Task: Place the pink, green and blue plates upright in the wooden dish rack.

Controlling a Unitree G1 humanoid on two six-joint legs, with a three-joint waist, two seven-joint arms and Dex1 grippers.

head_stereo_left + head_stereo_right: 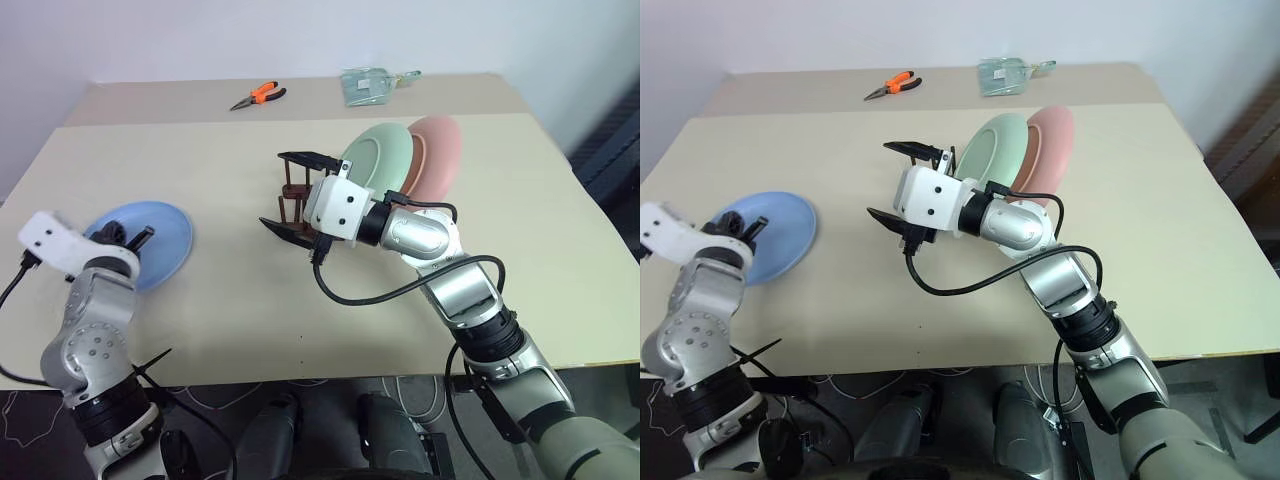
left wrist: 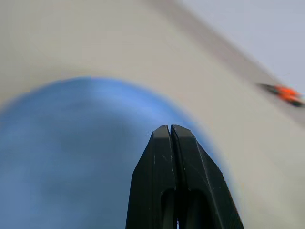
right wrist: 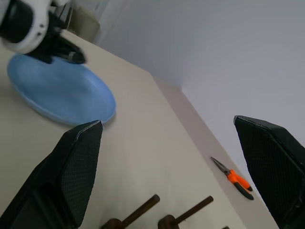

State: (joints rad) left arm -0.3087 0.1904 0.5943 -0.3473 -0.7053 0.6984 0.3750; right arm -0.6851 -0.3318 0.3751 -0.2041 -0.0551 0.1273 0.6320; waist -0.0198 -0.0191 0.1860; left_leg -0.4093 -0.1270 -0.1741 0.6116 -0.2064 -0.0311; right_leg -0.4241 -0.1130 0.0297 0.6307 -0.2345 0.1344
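Green plate [image 1: 378, 158] and pink plate [image 1: 437, 157] already racked upright, 1 o'clock on tabletop [image 1: 250, 300]. Blue plate [image 1: 150, 240] left flat at 9 o'clock. Left gripper [image 2: 170, 131] jaws clenched empty over it; right gripper [image 1: 290, 192] jaws spread.

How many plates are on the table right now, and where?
3. The blue plate lies flat on the table's left side. The green plate and the pink plate stand upright together in the wooden dish rack, pink behind green.

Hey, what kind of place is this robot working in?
Probably a lab or workshop rather than a kitchen: a plain beige table against a bare wall, with orange pliers lying at the table's far edge.
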